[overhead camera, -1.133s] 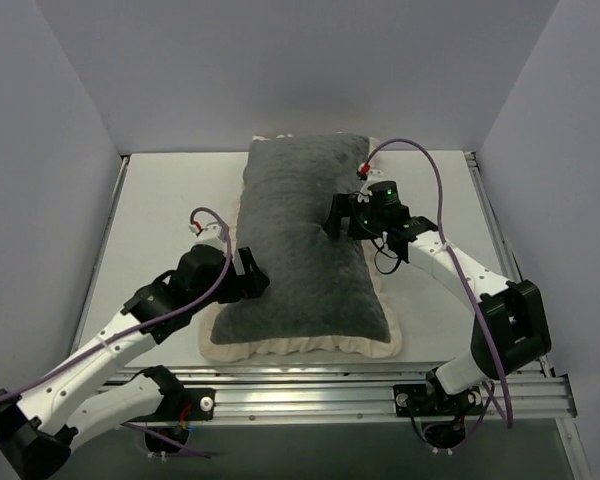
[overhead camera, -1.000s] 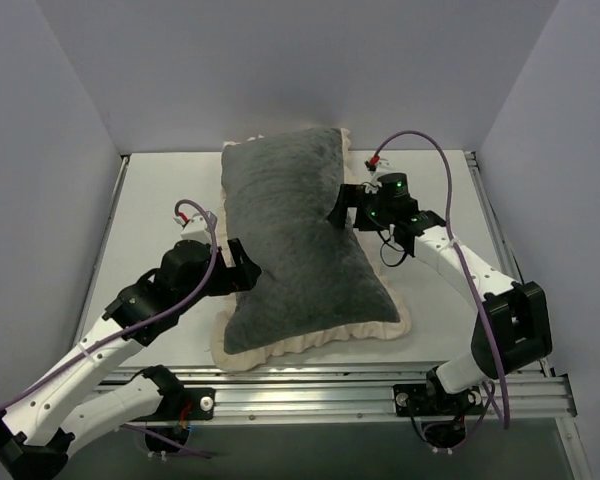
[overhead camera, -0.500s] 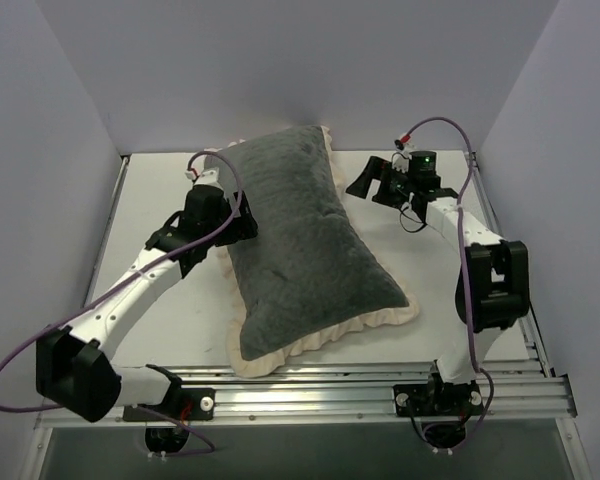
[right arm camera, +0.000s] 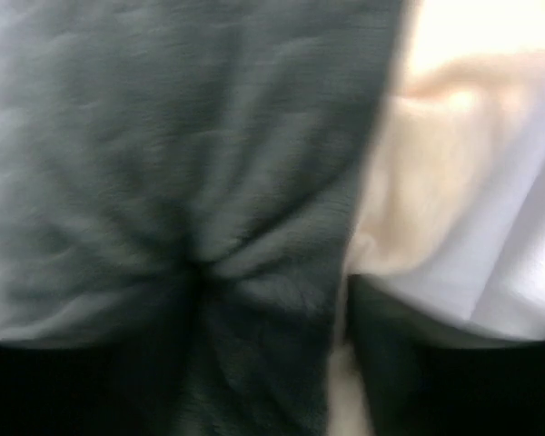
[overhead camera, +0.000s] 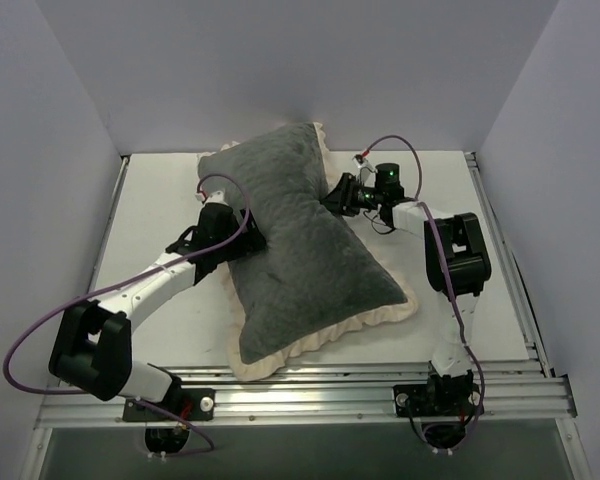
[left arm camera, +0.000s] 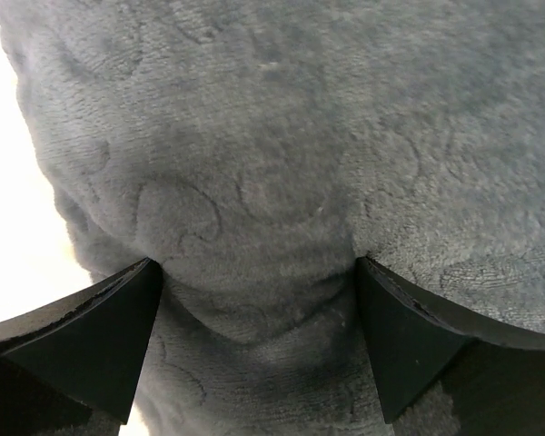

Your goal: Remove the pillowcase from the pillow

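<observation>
Left gripper (left arm camera: pixel 256 265): jaws spread wide, both fingertips pushed into the grey fuzzy face of the pillowcase (overhead camera: pixel 310 240); fabric swells between them, but nothing is pinched.
Right gripper (overhead camera: pixel 336 197): at the opposite long side of the cover, level with the left one. Its own view is blurred: grey fabric puckers to a point in front of it, and I cannot tell whether the jaws have closed on that fold.
Pillowcase: lies diagonally across the table (overhead camera: pixel 160 190), grey face up, squeezed narrow where the two grippers meet it.
Cream ruffle (overhead camera: pixel 380 322): shows along the near end and at the far corner.
Pillow: hidden; judging by the plump shape, wholly inside the cover.
Step in hand: probably getting a hold on the cover; no part looks stripped yet.
Next move: likely a firm pinch of fabric alone, not stuffing, and finding the open end, which I cannot make out.
</observation>
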